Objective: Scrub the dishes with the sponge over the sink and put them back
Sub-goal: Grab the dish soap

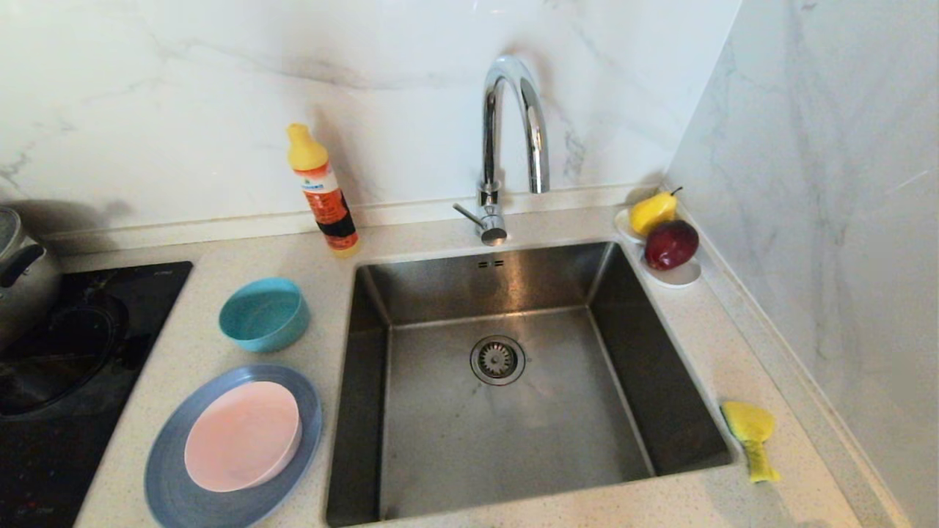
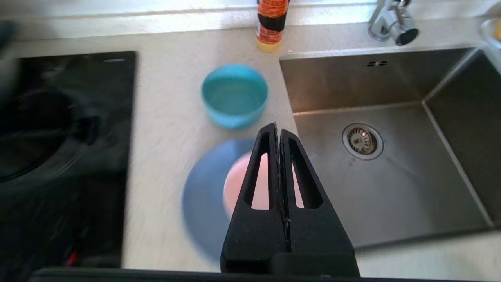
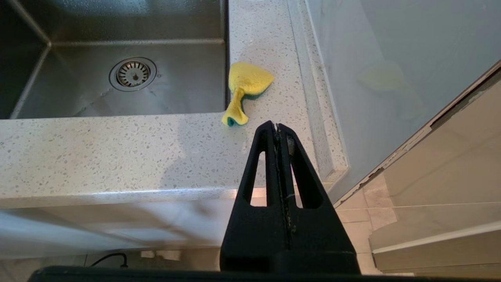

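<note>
Hovering over the round blue-grey plate point(image 2: 203, 196), left gripper point(image 2: 278, 126) clenched empty; right gripper point(image 3: 276, 126) likewise.

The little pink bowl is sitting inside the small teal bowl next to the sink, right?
Not quite. The head view shows the pale pink shallow bowl sitting on the wide blue-grey plate, beside the steel sink. The small teal bowl is empty.

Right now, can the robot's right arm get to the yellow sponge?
Probably yes. The sponge lies alone on the counter by the sink, nothing between it and the shut right gripper.
</note>
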